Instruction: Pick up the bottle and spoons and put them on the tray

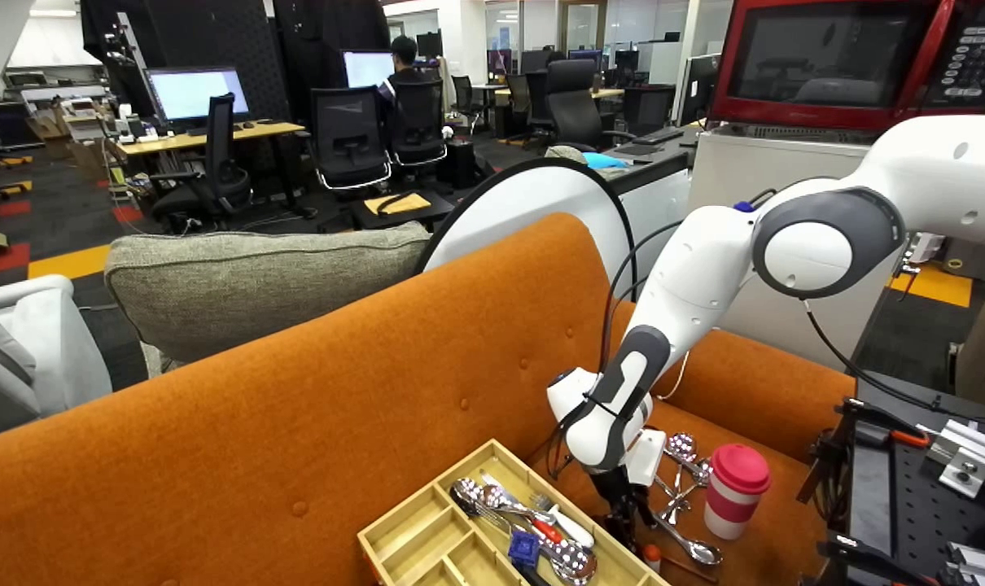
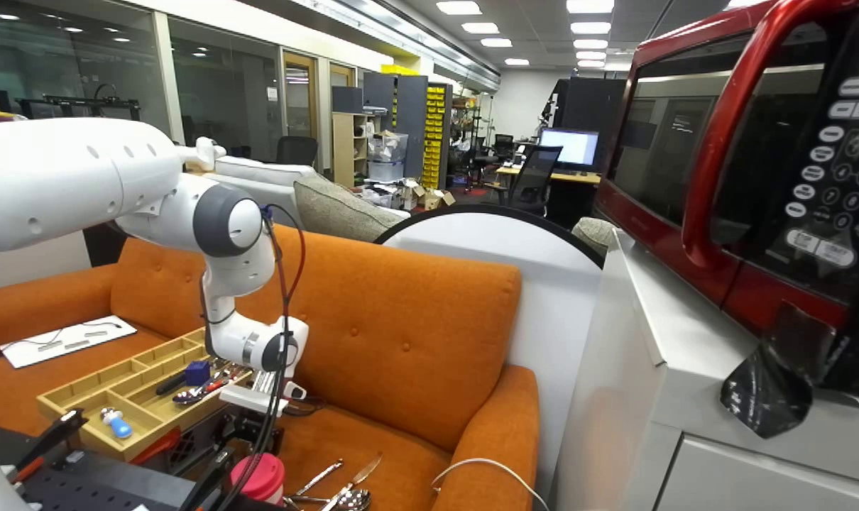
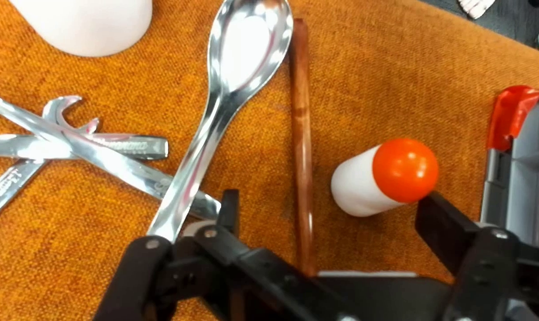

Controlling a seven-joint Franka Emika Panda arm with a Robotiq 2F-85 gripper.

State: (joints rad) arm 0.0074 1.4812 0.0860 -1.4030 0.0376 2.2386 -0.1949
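in an exterior view the tray [image 1: 411, 521], with utensils [image 1: 572, 558] and a block [image 1: 524, 548] inside, is left of the bottle [image 1: 652, 557]; farther right the cup [image 1: 735, 498] stands on the sofa [image 1: 427, 366], near a pile of spoons [image 1: 682, 447]. in the wrist view a stick [image 3: 301, 142] lies between the bottle, right, and one spoon [image 3: 223, 96], left.

A brown stick [image 3: 302, 142] lies between a silver spoon [image 3: 222, 100] and the bottle [image 3: 377, 178] (white, orange-capped); the gripper [image 3: 332, 209] gapes.

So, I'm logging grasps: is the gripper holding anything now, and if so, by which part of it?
Nothing is held: in the wrist view the gripper is open, its jaws wide apart, and the orange-capped white bottle is unclamped.
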